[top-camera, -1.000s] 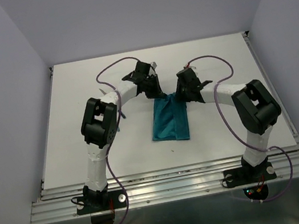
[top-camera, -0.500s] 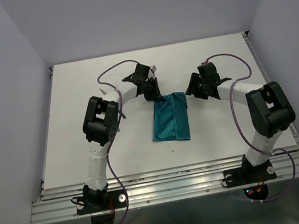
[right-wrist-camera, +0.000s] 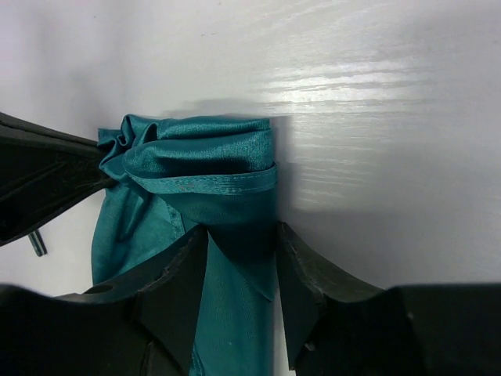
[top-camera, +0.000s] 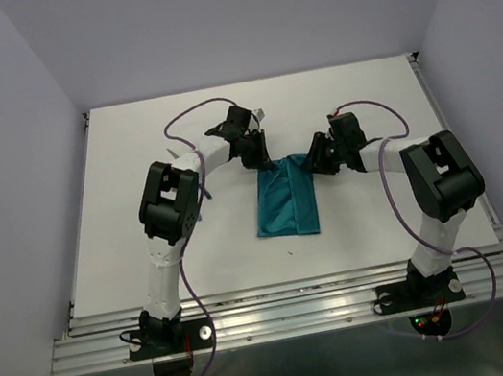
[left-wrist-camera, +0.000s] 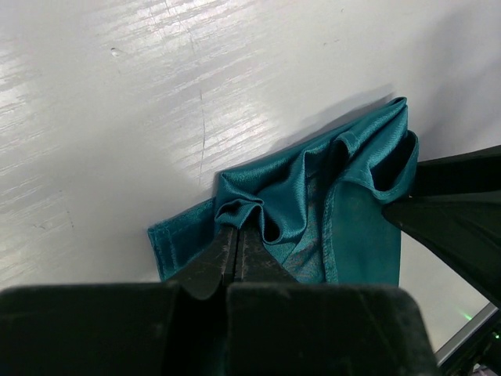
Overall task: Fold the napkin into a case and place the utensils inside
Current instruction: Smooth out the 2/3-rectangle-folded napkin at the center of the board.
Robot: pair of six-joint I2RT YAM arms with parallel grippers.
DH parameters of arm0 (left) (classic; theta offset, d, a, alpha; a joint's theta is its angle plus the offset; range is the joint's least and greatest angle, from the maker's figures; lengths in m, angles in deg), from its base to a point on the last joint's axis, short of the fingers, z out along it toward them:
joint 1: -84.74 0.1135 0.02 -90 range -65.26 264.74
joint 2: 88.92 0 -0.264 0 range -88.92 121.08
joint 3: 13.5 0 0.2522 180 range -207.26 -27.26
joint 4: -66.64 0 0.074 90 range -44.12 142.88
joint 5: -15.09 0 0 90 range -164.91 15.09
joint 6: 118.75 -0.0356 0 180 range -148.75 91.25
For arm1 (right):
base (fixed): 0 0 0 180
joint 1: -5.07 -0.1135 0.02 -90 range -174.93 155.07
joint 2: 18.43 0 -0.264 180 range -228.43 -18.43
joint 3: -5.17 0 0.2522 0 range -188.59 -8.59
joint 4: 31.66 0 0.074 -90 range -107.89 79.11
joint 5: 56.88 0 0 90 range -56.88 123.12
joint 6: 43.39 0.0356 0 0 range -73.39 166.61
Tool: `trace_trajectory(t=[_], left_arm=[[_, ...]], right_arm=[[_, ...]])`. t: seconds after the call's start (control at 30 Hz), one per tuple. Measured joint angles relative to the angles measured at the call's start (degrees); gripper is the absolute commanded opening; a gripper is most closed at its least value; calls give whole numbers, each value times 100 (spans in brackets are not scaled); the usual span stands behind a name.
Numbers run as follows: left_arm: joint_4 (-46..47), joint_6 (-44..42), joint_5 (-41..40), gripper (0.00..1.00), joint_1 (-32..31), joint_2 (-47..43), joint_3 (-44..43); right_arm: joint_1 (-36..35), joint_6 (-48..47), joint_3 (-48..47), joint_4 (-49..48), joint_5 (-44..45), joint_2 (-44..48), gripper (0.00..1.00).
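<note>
The teal-green napkin (top-camera: 285,201) lies folded into a narrow, long shape in the middle of the table. Its far end is bunched and lifted. My left gripper (top-camera: 261,161) is at the far left corner, shut on a raised fold of the napkin (left-wrist-camera: 352,227); the pinch shows in the left wrist view (left-wrist-camera: 239,229). My right gripper (top-camera: 317,159) is at the far right corner. Its jaws are open and straddle the napkin's (right-wrist-camera: 196,149) hemmed edge, as seen in the right wrist view (right-wrist-camera: 241,233). Utensils show partly hidden beneath my left arm, on the left of the table.
The white table (top-camera: 146,255) has raised rails at its left and right edges and a metal frame along the near edge. Purple cables loop over both arms. Grey walls enclose the table on three sides.
My right gripper drew back to the right off the napkin, then came back to its far right corner. The left gripper has held its pinch in place.
</note>
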Motion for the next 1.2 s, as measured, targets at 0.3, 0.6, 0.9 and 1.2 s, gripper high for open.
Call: trace_trajectory(t=[0.3,0.6,0.9,1.2], left_arm=[[-212,-262,31,0,26,111,-232],[-249,-483,155,0,2,188,-350],[-328,-745,291,0,-238,433,-750],[-474,-1036,442,0,-391,507,-885]], right_arm=[[0,313,83,-509,-87,-197,34],[-7,599,623,-636,66,203,33],[-275,1027,1290,-702,308,774,41],[-341,911,1300,-170,863,1281,62]])
